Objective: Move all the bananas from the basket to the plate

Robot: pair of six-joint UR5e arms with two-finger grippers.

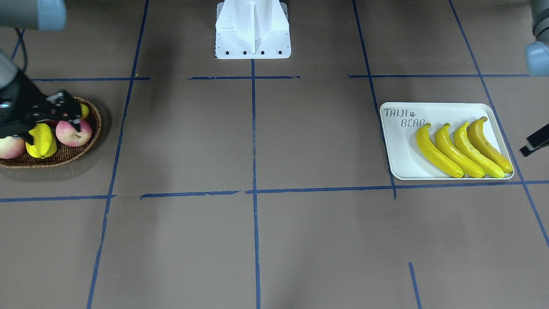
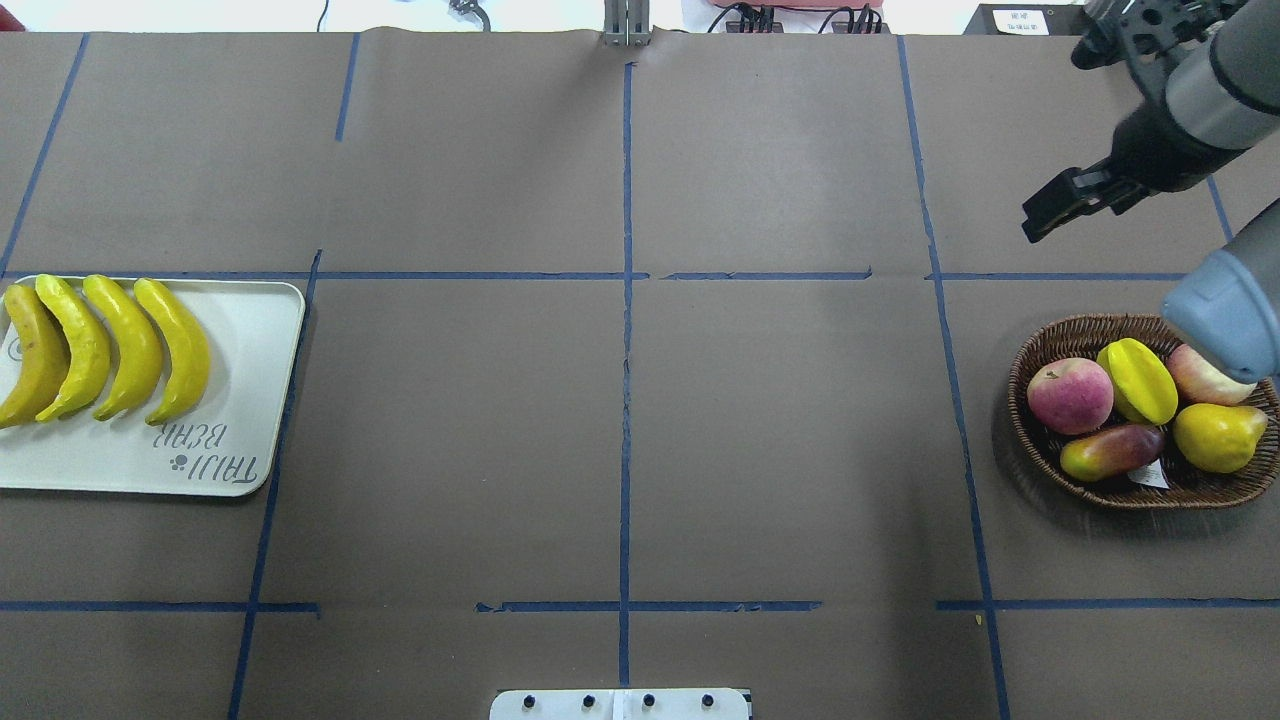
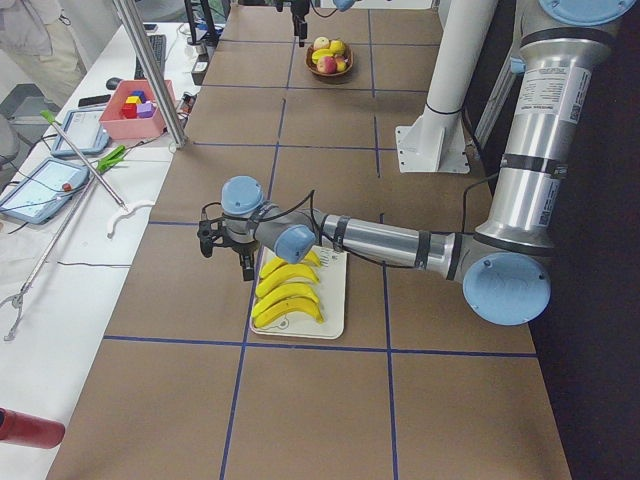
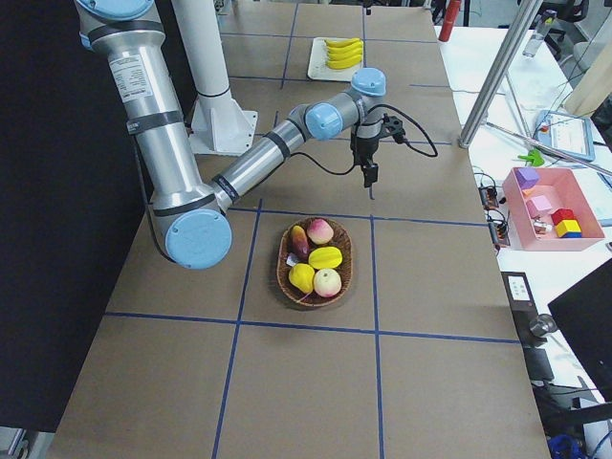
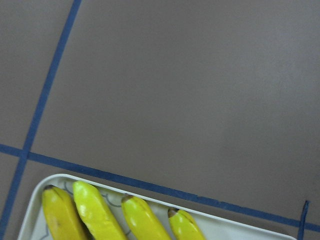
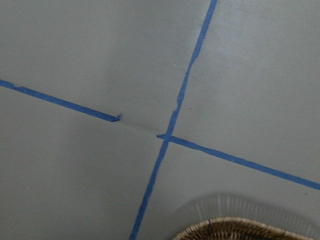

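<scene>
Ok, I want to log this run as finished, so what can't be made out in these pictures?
- Front-facing view: the right gripper covers part of the basket, and the left edge cuts off its end.
- Overhead view: the right arm hides the basket's far right rim. The left edge cuts off the plate's end beside the bananas.
- Left gripper: only a dark tip shows at the front-facing view's right edge, so its jaws cannot be judged.

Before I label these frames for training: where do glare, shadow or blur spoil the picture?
Overhead exterior: washed-out white strip beyond the table's far edge, and a blurred arm joint hides part of the basket. Left wrist-mounted: glare spots on the bananas. Right wrist-mounted: cool grey cast, basket rim soft.
</scene>
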